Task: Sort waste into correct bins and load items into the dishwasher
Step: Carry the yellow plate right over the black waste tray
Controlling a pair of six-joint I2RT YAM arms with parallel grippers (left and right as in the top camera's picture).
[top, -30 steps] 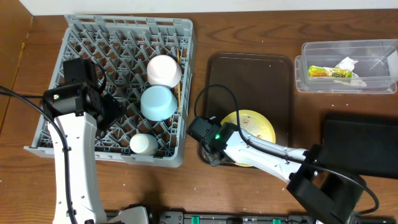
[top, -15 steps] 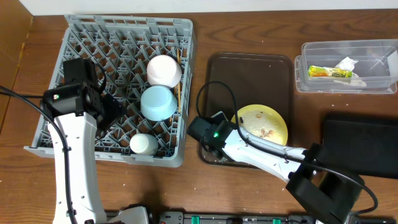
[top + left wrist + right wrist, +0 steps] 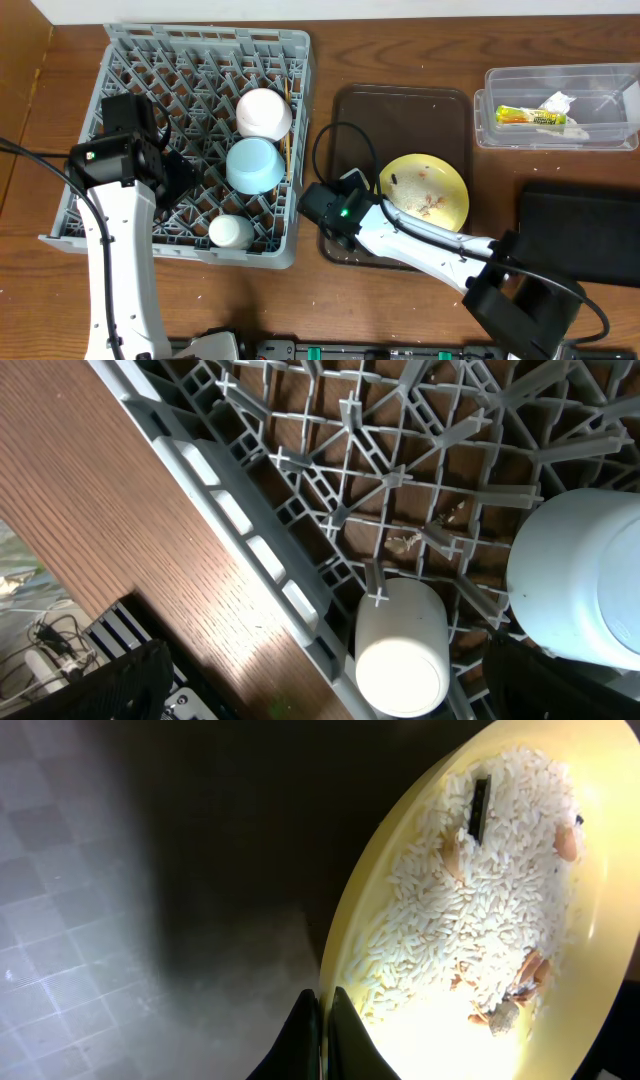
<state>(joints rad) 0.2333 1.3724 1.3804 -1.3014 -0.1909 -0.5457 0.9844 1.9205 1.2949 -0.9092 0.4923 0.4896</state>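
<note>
The right gripper is pinched fully shut on the left rim of the round yellow plate. In the right wrist view its two thin dark fingertips meet on the plate's edge. The plate is smooth and glossy, over the near right part of the dark brown tray. Whether it is lifted clear of the tray cannot be told. Pale food crumbs, like white rice grains with a few tan and dark bits, are scattered across the plate's face. The tray is a flat, matte rectangle with rounded corners and a low raised lip.

The left gripper is spread wide with nothing in it, over the grey plastic dish rack to the left of the tray. The rack is square, a lattice with upright pegs. In it, on the side nearest the tray, sit a white bowl, a light blue bowl and a small white cup. Thin wooden chopsticks stand along the rack wall facing the tray.

To the right of the tray's far end is a clear rectangular tub. It holds a green-and-yellow snack wrapper and a crumpled white tissue. The wrapper's print is too small to read. To the right of the tray's near end lies a flat black bin.
</note>
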